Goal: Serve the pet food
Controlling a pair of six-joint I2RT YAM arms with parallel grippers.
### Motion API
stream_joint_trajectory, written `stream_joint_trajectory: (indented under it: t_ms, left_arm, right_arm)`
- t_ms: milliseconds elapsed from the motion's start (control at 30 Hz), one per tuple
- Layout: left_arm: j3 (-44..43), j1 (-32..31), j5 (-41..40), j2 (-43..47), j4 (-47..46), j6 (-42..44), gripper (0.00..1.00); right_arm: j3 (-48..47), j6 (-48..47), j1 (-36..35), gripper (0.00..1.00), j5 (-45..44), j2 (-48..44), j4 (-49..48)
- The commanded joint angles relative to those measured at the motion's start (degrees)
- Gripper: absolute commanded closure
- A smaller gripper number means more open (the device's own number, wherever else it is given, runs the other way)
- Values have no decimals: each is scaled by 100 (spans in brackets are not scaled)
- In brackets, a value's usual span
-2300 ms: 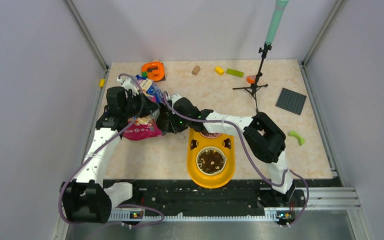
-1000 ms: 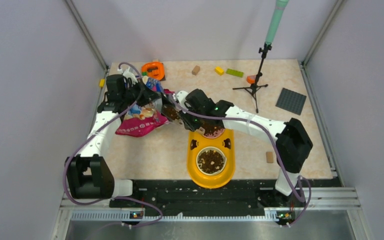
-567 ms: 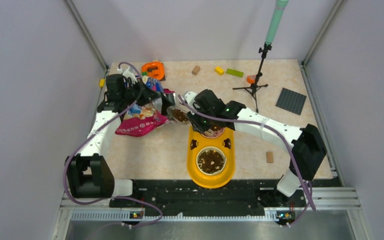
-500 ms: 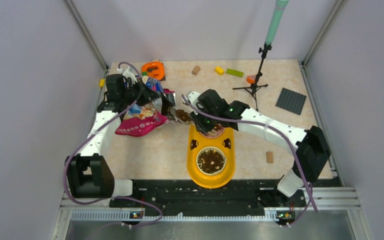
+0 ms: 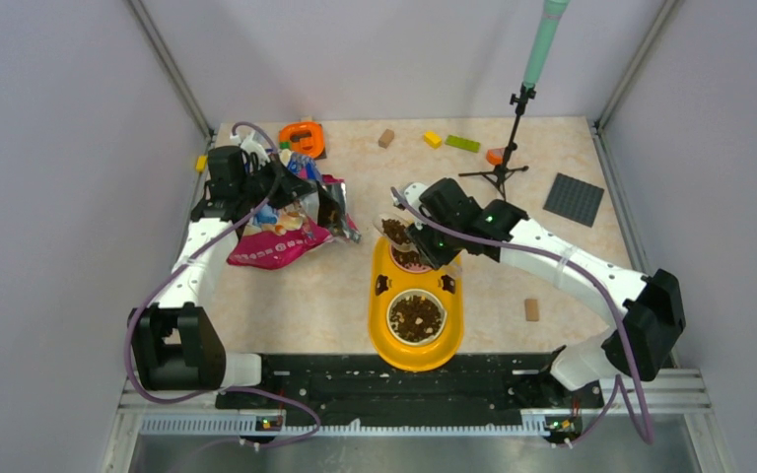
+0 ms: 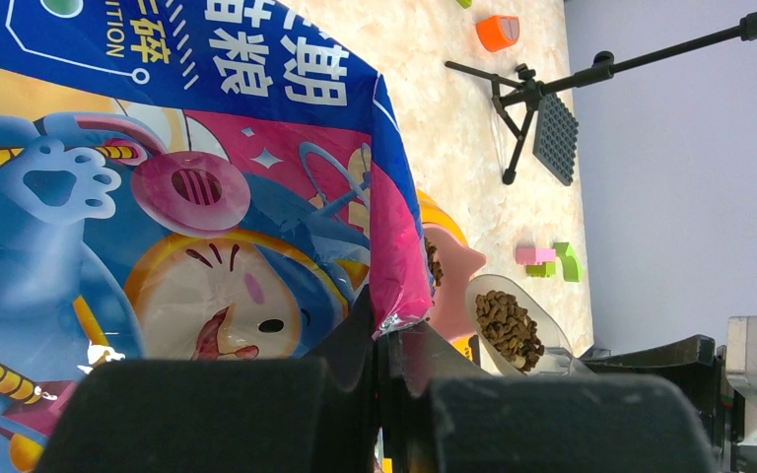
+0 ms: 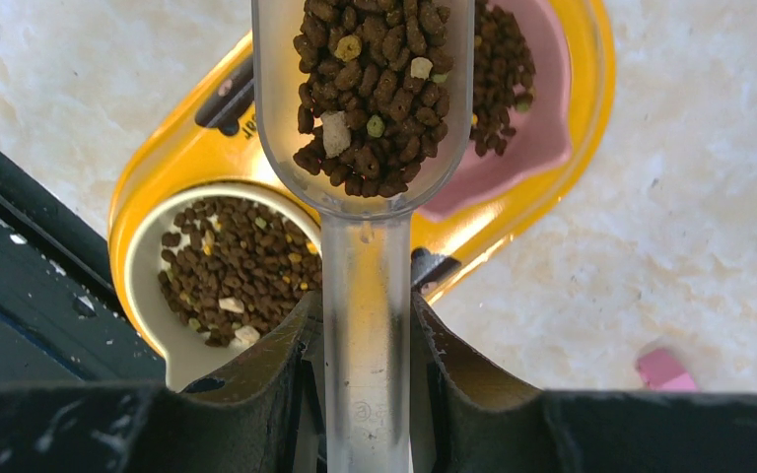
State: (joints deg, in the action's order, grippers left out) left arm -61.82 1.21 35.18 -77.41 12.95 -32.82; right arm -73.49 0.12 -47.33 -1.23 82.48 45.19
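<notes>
The magenta-and-blue cat food bag lies at the left of the table, and my left gripper is shut on the edge of its mouth. My right gripper is shut on the handle of a clear scoop. The scoop's bowl holds a heap of pet food. The scoop hangs level over the far left rim of the pink bowl in the yellow feeder. The pink bowl holds some kibble. Kibble also lies in the white bowl at the feeder's near end.
A tripod stand and a grey baseplate are at the back right. An orange object, a tan block, and yellow and green bricks line the far edge. Another tan block lies right of the feeder.
My right gripper has carried the filled scoop rightward from the bag's mouth to above the pink bowl. The left gripper and the bag have stayed put.
</notes>
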Motion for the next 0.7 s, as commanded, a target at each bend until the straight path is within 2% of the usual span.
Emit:
stream_joint_trajectory:
  t_ms: [0, 333, 667]
  left_arm:
    - [-275, 130, -149, 100, -500, 160, 100]
    - [-188, 147, -115, 148, -521, 198, 100]
    - [-130, 193, -80, 200, -486, 250, 100]
  right_arm:
    - [-37, 302, 98, 100, -112, -293, 516]
    - [-424, 755, 128, 100, -44, 97, 1456]
    - [-1433, 1198, 208, 100, -31, 1119, 2791]
